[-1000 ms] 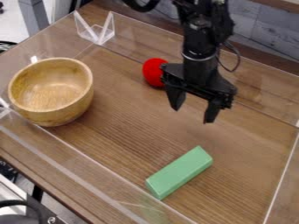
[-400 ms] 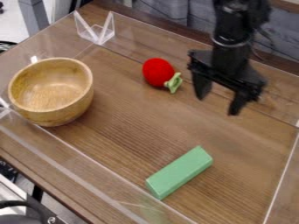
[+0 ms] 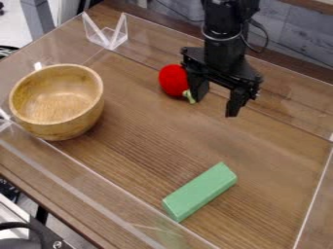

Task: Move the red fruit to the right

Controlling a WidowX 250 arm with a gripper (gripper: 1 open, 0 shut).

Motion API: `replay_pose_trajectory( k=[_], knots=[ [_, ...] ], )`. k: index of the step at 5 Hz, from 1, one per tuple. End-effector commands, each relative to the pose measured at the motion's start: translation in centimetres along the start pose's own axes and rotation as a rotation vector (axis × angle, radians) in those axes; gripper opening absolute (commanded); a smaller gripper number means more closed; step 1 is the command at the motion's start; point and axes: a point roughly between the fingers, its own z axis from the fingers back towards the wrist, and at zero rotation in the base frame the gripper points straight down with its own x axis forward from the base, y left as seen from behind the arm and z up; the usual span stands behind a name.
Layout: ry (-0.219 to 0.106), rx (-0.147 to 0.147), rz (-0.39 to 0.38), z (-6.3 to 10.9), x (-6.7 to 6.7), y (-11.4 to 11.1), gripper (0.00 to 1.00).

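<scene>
1 red toy strawberry (image 3: pixel 173 79), 1 wooden bowl (image 3: pixel 57 100), 1 green rect. block (image 3: pixel 201 191), 1 clear/white open container (image 3: pixel 108 33) w/ thin edges.

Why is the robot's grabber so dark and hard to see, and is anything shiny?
In the camera view, the gripper is black, so its details blend together; the red fruit has soft edges, partly hidden behind it; the wooden bowl looks bright, with shading inside.
</scene>
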Motion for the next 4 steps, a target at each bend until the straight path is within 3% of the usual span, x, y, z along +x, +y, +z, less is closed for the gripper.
replay_pose_trajectory(
  k=[1,3,4],
  knots=[
    [-0.036,0.003,-0.053,1.0,0.6,0.7,1.00],
    [-0.074,0.034,-0.051,0.7,2.5,4.4,1.00],
    [-0.097,0.048,-0.059,0.8,3.2,8.0,1.00]
  ],
)
